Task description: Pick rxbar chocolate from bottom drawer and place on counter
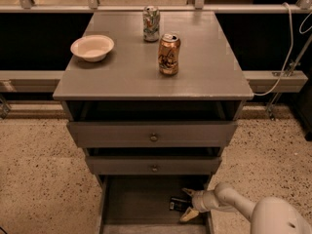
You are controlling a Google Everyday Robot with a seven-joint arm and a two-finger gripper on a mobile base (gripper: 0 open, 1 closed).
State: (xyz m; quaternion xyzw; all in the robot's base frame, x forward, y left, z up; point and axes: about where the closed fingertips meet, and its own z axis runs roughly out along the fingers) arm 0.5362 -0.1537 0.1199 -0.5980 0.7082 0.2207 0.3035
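Black rxbar chocolate [176, 204] is lying crosswise in the bottom drawer [136, 199]. The gripper [189, 204] is bracketing its right end, jaws apart.

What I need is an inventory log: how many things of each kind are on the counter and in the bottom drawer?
Cans: 2, copper can, silver can, on the counter
Bowl: 1, on the counter
Rxbar: 1, in the bottom drawer, gripper at its right end
Total: 4
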